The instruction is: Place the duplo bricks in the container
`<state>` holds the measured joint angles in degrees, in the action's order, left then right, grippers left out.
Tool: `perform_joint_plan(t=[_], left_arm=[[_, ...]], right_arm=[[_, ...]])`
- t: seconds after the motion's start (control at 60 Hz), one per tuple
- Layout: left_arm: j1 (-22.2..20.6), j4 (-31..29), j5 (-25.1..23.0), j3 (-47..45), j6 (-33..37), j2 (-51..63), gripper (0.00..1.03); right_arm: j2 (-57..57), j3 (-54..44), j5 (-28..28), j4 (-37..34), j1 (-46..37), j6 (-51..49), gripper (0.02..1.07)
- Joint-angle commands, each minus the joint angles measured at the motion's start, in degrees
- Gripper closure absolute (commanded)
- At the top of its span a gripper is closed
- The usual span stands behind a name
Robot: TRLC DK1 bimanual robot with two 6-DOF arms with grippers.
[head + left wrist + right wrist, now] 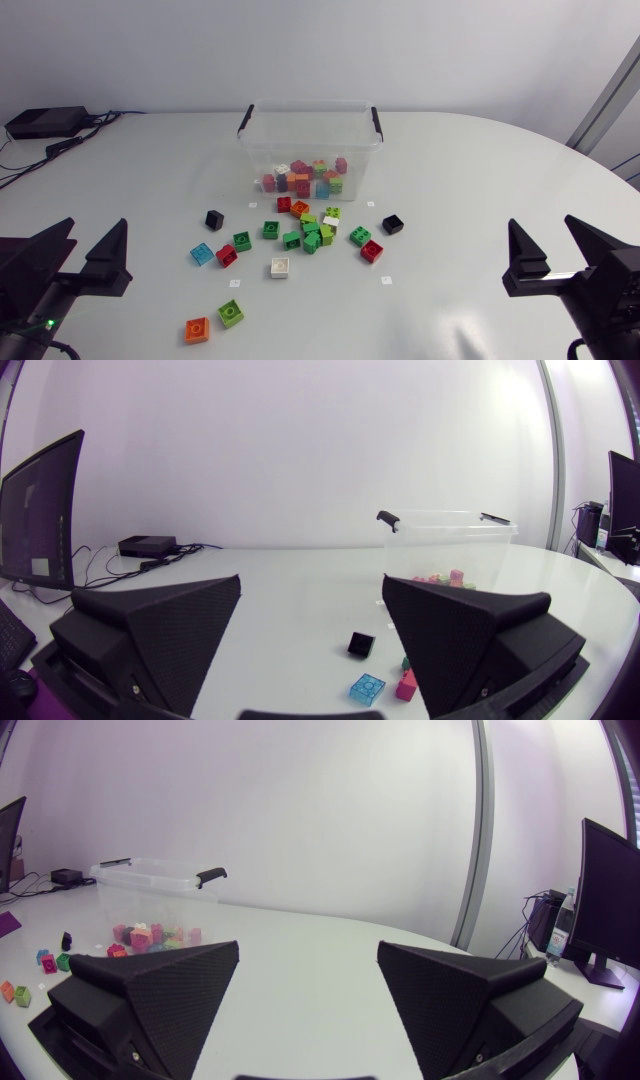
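A clear plastic container (310,135) with black handles stands at the back middle of the table, several coloured duplo bricks (303,178) inside it. In front of it lie several loose bricks (312,232), among them a black one (214,219), a white one (280,267), a blue one (202,254) and an orange and green pair (213,322) nearest the front. My left gripper (88,252) rests open at the front left, my right gripper (556,250) open at the front right. Both are empty and far from the bricks. The left wrist view shows the container (450,545) and a black brick (361,645) ahead of the left gripper (312,625).
Small white paper markers (234,283) lie around the brick cluster. Bare table surface (470,200) spreads to either side of the container. In the right wrist view the container (155,885) and bricks (150,935) lie off to the side, ahead of the right gripper (308,990).
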<state>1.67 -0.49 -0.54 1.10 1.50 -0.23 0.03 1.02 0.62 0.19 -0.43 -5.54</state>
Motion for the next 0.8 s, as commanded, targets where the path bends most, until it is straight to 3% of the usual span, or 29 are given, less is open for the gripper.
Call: perform_joint_plan(t=[0.0,0.4,0.6,0.783], left_arm=[[-0.44,0.23,0.27,-1.10,-0.18,-0.56,0.05],[-0.44,1.99,0.18,-0.31,-0.71,-0.65,0.05],[0.26,-1.44,0.27,6.10,-1.32,-0.03,0.05],[-1.14,-3.38,0.18,13.84,-2.38,10.69,0.06]], right_arm=[[-0.30,-1.10,-0.27,-0.36,0.60,1.06,0.07],[-0.38,-0.84,-0.27,-0.10,1.13,1.06,0.07],[0.76,2.76,-0.18,-0.63,2.27,1.15,0.07],[8.76,8.56,0.08,-0.54,3.33,1.50,0.07]])
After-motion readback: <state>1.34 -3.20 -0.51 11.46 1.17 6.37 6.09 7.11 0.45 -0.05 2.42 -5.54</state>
